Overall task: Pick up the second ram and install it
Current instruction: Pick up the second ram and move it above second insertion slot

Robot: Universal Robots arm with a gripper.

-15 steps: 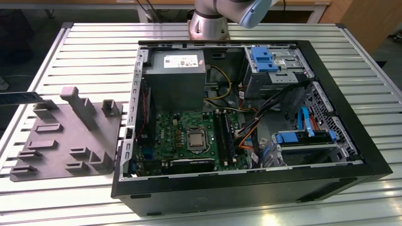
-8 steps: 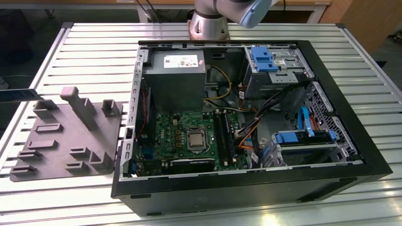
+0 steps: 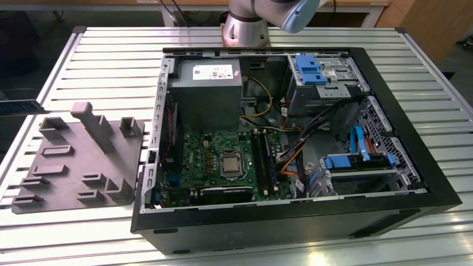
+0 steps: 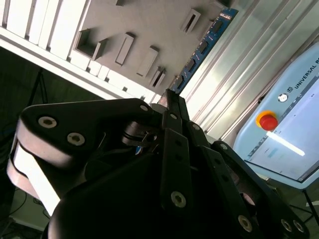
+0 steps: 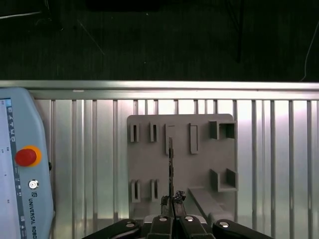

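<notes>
The black metal gripper [image 5: 172, 201] is clamped on one end of the second ram [image 5: 170, 164], a slim, flat, long memory stick that looks dark and thin edge-on in the first wrist view. In the second wrist view the second ram [image 4: 202, 47] shows a blue board with black chips, reaching out from the tips of the gripper [image 4: 171, 99]. Beyond the stick lies the grey moulded plastic tray [image 5: 149, 169] with blocks and slots, on the silver slatted metal table [image 5: 274, 164]. I cannot tell if the stick's far end is clear of the tray. A pale blue control pendant [image 5: 20, 164] with a red button sits off to one side. I judge the pick-up is the step in hand, and the installing is not yet done. In the exterior view the black open computer case [image 3: 414, 166] stands just beside the tray, and its green motherboard [image 3: 210, 160] carries the long dark memory slots [image 3: 262, 160]. The next move, I think, calls for a straight stick and an edge lined exactly with a free slot
</notes>
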